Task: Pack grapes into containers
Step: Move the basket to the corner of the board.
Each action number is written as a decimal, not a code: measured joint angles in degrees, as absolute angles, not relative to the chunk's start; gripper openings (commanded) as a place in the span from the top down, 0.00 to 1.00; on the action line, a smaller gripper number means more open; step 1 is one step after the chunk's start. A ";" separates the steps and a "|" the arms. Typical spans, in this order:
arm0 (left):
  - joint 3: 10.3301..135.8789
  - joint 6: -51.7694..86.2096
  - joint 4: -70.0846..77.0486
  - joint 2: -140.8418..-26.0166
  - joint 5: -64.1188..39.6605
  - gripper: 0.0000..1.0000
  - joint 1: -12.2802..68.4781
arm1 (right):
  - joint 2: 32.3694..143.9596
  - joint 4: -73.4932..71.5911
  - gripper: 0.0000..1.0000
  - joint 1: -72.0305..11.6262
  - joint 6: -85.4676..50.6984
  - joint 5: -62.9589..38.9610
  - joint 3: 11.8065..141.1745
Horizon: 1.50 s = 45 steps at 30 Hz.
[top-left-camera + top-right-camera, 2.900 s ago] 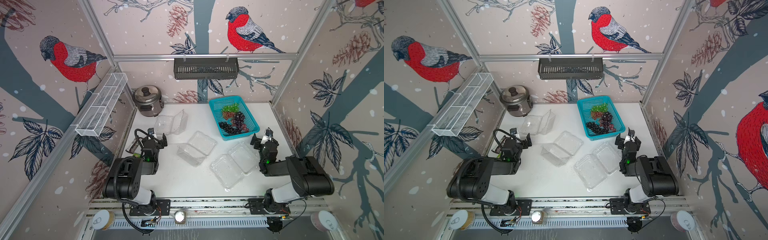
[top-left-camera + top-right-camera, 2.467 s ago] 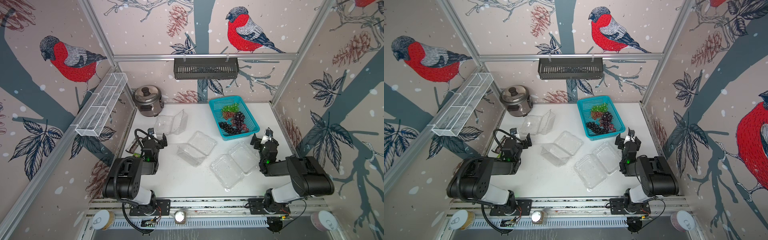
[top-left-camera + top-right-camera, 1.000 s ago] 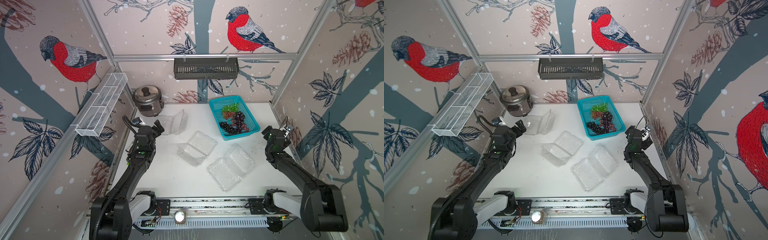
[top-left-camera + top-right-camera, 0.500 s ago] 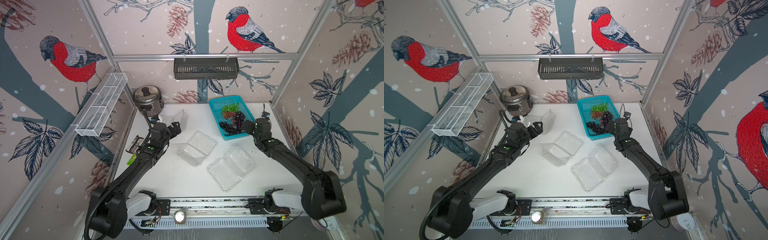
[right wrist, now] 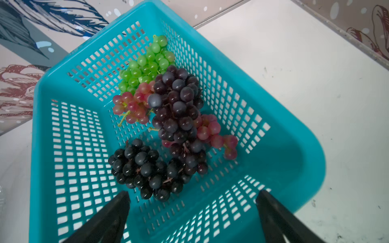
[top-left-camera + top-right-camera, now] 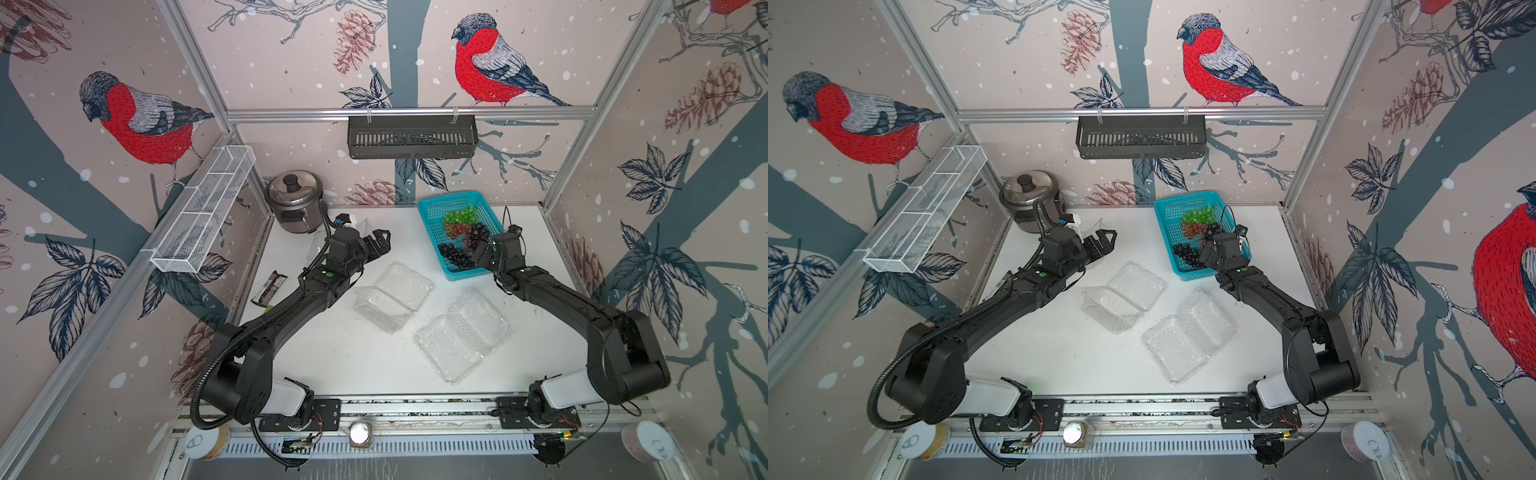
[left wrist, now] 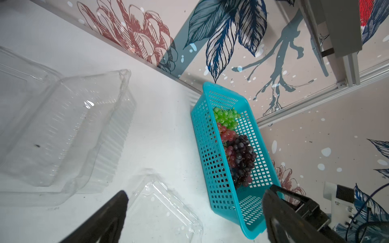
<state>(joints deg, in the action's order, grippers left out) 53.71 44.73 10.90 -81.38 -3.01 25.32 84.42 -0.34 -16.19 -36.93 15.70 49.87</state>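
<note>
grapes (image 5: 168,126) lie bunched in the turquoise basket (image 5: 294,151); the containers (image 6: 461,332) sit open on the table (image 6: 332,361). right gripper (image 5: 192,195) hangs over the basket, jaws spread wide, empty, arm outstretched. left gripper (image 7: 195,191) also spread, empty, arm extended.

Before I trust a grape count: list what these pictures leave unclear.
- Far container: cut by the left wrist view's edge; in both top views mostly behind the left claw.
- Red grapes: right wrist view, partly under the dark bunch.
- Wrapper text: top view, too small.
</note>
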 measured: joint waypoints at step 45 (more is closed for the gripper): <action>58.81 46.04 10.96 -91.09 -10.52 0.02 28.49 | 85.30 -0.54 0.44 -6.44 -45.15 -0.01 45.45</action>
